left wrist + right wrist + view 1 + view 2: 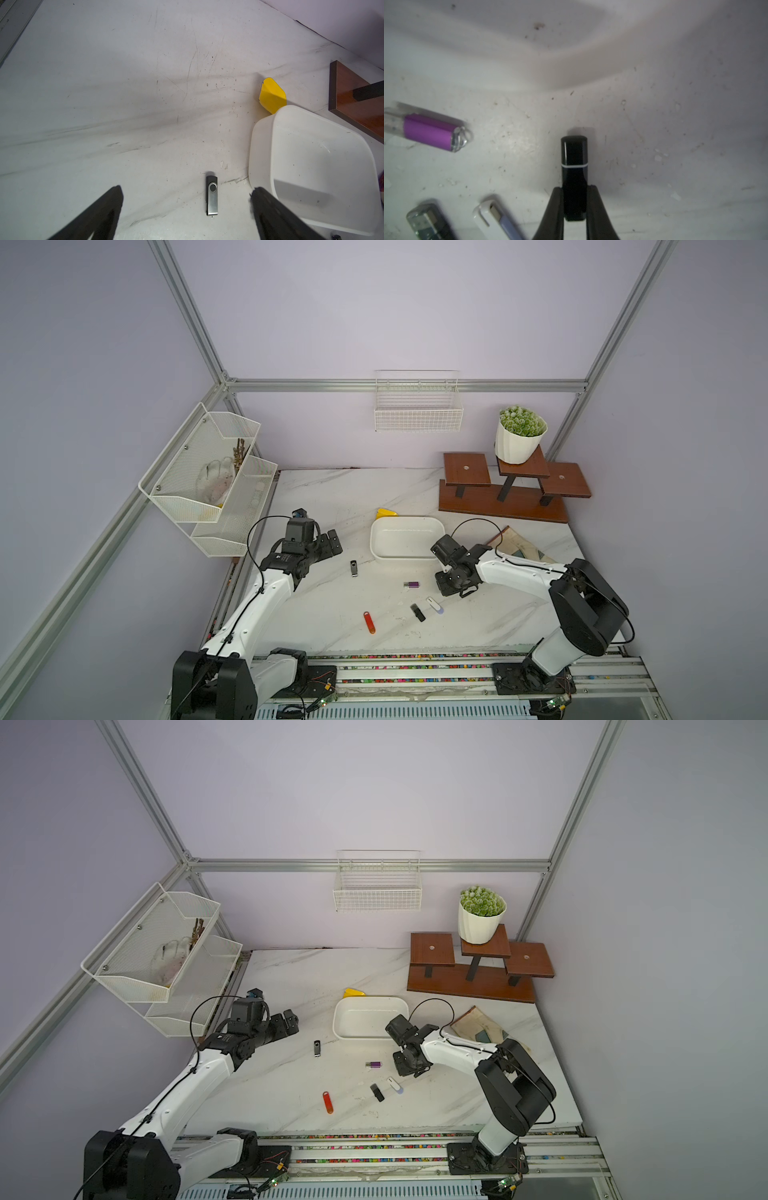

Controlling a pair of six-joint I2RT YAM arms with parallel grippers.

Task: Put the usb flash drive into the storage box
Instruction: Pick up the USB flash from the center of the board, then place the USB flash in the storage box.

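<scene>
Since the right fingers (pixel 595 208) are clamped on a black drive (pixel 574 164), the coming move turns on where the box (pixel 405 539) lies from them. The drive's long axis runs straight out along the fingers: its rear half is pinched by the sides between the 2 pads and its capped end sticks out past the tips. Its shadow falls close on the counter (pixel 675 124), so I cannot tell whether it is lifted clear.

In both top views the right wrist hides the drive. The box is empty and sits near, just beyond that wrist toward the back wall. The next step is probably a lift and a short carry forward over the near rim, cap leading.

The right arm is the nearer one. The left fingers (pixel 97 214) are spread wide and hold nothing. A swivel drive (pixel 212 195) lies on the counter between them, lengthwise along their reach.
</scene>
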